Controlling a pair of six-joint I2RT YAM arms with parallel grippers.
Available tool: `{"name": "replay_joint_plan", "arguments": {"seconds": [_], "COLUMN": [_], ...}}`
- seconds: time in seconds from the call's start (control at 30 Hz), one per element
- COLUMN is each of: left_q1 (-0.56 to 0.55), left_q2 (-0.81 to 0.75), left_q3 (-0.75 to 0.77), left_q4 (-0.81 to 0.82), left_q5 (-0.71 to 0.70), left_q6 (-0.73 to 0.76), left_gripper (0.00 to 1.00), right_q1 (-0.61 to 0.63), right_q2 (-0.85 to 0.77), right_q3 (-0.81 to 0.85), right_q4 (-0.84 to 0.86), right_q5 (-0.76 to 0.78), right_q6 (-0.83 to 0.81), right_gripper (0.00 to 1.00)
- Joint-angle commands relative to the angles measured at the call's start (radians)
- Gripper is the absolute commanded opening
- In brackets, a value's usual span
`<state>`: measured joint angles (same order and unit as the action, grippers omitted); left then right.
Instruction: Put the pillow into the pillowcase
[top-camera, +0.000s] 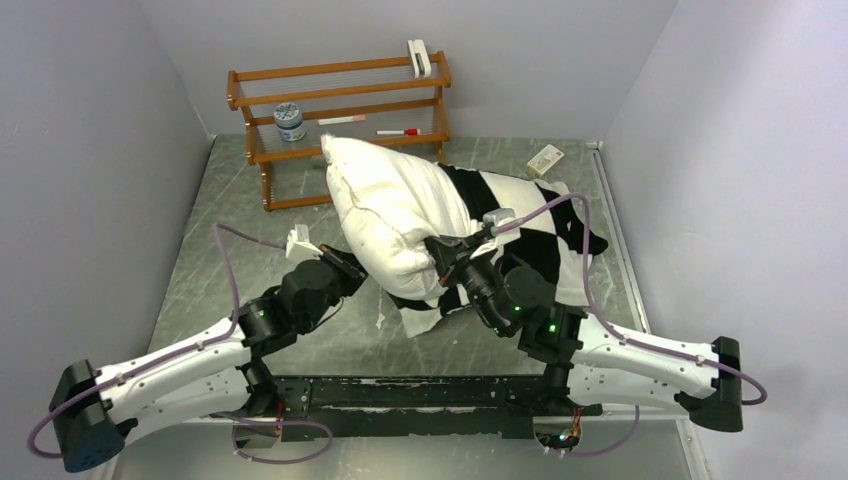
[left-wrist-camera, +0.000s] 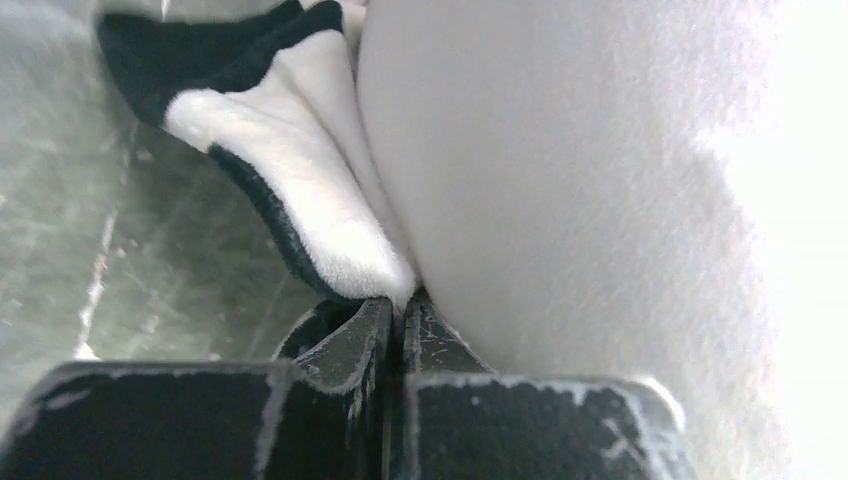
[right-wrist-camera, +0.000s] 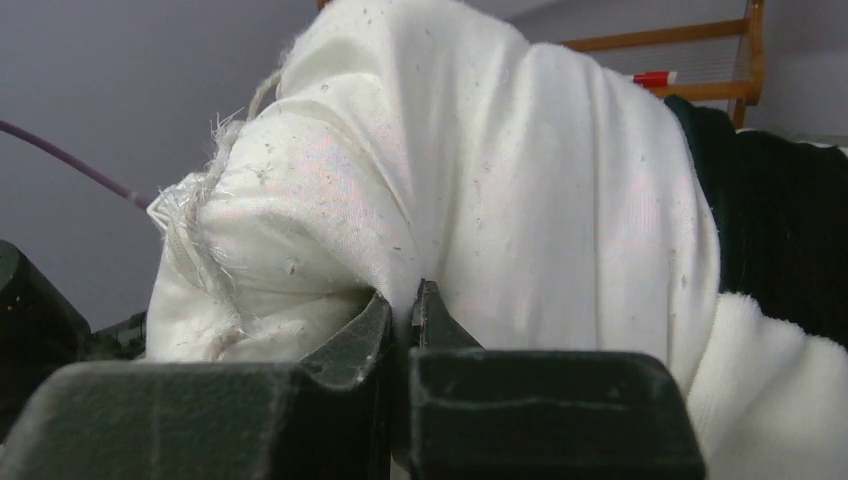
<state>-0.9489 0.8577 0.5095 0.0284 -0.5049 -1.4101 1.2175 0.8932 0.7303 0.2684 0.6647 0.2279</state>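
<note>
The white pillow (top-camera: 390, 205) stands tilted in the middle of the table, its right part inside the black-and-white checkered pillowcase (top-camera: 535, 235). My left gripper (top-camera: 350, 268) is at the pillow's lower left. In the left wrist view it (left-wrist-camera: 400, 300) is shut on the plush edge of the pillowcase (left-wrist-camera: 300, 200), with the pillow (left-wrist-camera: 580, 180) pressed against its right side. My right gripper (top-camera: 440, 250) is at the pillow's lower right. In the right wrist view it (right-wrist-camera: 403, 300) is shut on a fold of the pillow (right-wrist-camera: 480, 150), with the pillowcase (right-wrist-camera: 770, 230) to the right.
A wooden rack (top-camera: 340, 110) stands at the back left and holds a jar (top-camera: 290, 122), a red marker (top-camera: 398, 131) and a white clip (top-camera: 420, 57). A small box (top-camera: 545, 160) lies at the back right. Grey walls close in on three sides.
</note>
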Motion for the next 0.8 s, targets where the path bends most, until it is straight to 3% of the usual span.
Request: {"name": "replay_joint_plan", "arguments": {"seconds": [0.0, 0.17, 0.27, 0.37, 0.63, 0.77], "left_q1": [0.005, 0.006, 0.006, 0.006, 0.006, 0.007], "left_q2": [-0.089, -0.096, -0.083, -0.077, -0.092, -0.097], "left_q3": [0.09, 0.125, 0.159, 0.167, 0.146, 0.135], "left_q4": [-0.066, 0.04, 0.041, 0.071, 0.198, 0.236], "left_q5": [-0.132, -0.044, -0.007, 0.021, 0.085, 0.119], "left_q6": [0.303, 0.517, 0.616, 0.701, 0.85, 0.882], "left_gripper": [0.05, 0.05, 0.05, 0.05, 0.05, 0.05], "right_q1": [-0.017, -0.019, -0.019, -0.019, -0.067, -0.3], "right_q2": [-0.041, -0.045, -0.038, -0.032, 0.137, 0.232], "right_q3": [0.008, 0.17, 0.347, 0.474, 0.722, 0.776], "right_q4": [-0.21, -0.495, -0.673, -0.744, -0.945, -0.977], "right_q5": [0.021, -0.051, -0.008, 0.016, 0.269, 0.078], "right_q6": [0.045, 0.084, 0.2, 0.241, 0.154, 0.109], "right_gripper": [0.04, 0.28, 0.41, 0.51, 0.55, 0.52]}}
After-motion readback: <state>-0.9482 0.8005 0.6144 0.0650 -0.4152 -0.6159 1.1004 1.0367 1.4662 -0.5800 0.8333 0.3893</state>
